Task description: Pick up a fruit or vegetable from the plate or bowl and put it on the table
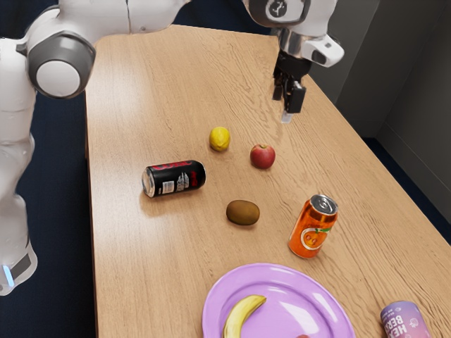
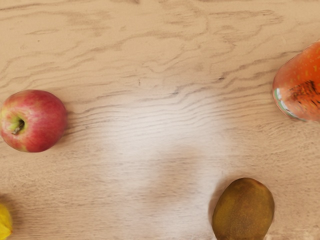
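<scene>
– My pincer (image 1: 285, 107) is empty, fingers apart, hanging above the pale wooden surface (image 1: 155, 246), over toward the edge on the exterior view's right.

– ok so how far along are you?

– Tbh can't call it done. The curved yellow banana (image 1: 241, 315) is on the round purple plate (image 1: 261, 271), plus a bit of something reddish I can't identify. Round red apple (image 1: 262, 156), yellow lemon (image 1: 220, 139) and oval brown kiwi (image 1: 243, 213) are on the wood, but no clue if any came off the plate.

– and if none did?

– Then it's all left: reach, grip, lift, set down. I'd go in high past the upright orange can (image 1: 313, 227), near the plate. Good open wood between the black can (image 1: 174, 178) lying on its side and the plate, just don't drift off the long edge.
</scene>
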